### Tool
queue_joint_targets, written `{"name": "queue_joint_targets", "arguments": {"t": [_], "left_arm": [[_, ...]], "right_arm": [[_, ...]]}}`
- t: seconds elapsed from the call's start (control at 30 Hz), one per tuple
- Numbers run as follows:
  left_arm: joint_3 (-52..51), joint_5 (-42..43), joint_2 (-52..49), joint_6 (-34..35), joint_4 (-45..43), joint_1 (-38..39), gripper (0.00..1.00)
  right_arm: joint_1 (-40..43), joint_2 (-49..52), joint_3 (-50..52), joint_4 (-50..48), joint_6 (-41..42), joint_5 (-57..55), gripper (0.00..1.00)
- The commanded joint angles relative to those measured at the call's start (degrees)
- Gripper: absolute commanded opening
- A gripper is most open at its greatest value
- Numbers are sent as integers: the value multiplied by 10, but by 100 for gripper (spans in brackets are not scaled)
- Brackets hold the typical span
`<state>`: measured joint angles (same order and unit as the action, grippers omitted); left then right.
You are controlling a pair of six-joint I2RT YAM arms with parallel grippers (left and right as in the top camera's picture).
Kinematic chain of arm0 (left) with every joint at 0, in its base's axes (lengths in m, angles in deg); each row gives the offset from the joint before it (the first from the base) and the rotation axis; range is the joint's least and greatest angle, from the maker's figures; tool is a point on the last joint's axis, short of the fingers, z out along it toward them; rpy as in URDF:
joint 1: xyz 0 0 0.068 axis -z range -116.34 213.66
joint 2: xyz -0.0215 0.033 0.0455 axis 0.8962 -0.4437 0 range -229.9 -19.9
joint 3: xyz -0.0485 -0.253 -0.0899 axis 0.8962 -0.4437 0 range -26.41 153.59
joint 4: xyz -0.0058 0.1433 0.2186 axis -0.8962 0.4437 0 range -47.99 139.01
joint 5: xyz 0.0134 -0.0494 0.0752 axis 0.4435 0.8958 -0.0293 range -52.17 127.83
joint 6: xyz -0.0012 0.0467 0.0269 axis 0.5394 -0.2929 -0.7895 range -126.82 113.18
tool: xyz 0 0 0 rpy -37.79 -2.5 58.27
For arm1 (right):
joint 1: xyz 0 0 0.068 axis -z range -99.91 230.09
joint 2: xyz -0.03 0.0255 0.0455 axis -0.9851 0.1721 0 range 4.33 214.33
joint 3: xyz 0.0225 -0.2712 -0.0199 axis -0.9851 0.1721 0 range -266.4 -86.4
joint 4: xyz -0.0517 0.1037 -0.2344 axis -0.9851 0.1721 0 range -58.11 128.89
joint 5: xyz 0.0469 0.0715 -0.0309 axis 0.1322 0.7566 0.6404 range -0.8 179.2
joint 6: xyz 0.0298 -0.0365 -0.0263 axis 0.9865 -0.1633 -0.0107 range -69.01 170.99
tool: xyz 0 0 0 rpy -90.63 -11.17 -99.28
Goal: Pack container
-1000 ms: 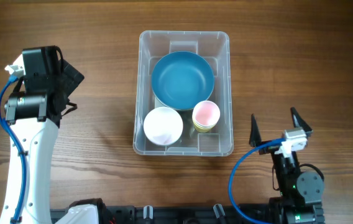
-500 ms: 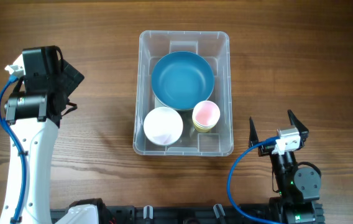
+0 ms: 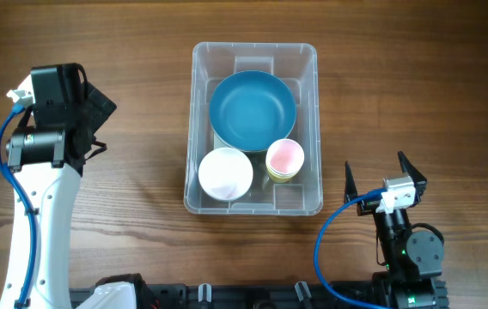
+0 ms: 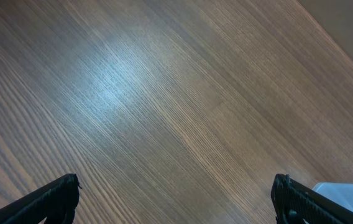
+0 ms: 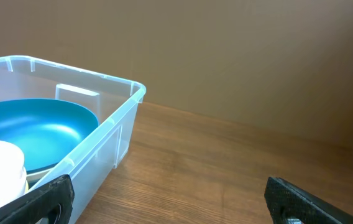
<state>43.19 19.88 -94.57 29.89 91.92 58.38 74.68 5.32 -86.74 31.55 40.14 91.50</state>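
Overhead, the left gripper's (image 4: 176, 196) fingers are lost under its black wrist, and a yellow-green cup (image 3: 276, 178) shows only as an edge beneath the pink cup (image 3: 285, 156). Both the left gripper and the right gripper (image 3: 376, 176) gape fully wide, empty, touching nothing. One clear container (image 3: 255, 45) sits at frame centre on the wooden table (image 3: 416, 77). It holds two bowls, the blue bowl (image 3: 253, 105) and the white bowl (image 3: 225, 173), and the two nested cups.

container (image 3: 308, 94): clear rectangular plastic bin, rounded corners
pose: sitting upright, middle of the surface (image 3: 416, 77)
contents: holding blue bowl (image 3: 253, 107), white bowl (image 3: 225, 173), pink cup (image 3: 284, 159)
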Motion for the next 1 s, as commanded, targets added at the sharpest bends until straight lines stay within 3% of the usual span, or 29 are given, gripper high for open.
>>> {"name": "queue_joint_targets", "arguments": {"t": [0.0,0.67,0.97], "left_arm": [[4,-3,3,-3,0,-3,100],[4,-2,3,-2,0,-3,100],[4,98,56,-3,-5,-2,100]], "right_arm": [[3,-7,0,0,-10,-14,100],[3,-7,0,0,-10,-14,100],[3,-7,0,0,-10,-14,100]]}}
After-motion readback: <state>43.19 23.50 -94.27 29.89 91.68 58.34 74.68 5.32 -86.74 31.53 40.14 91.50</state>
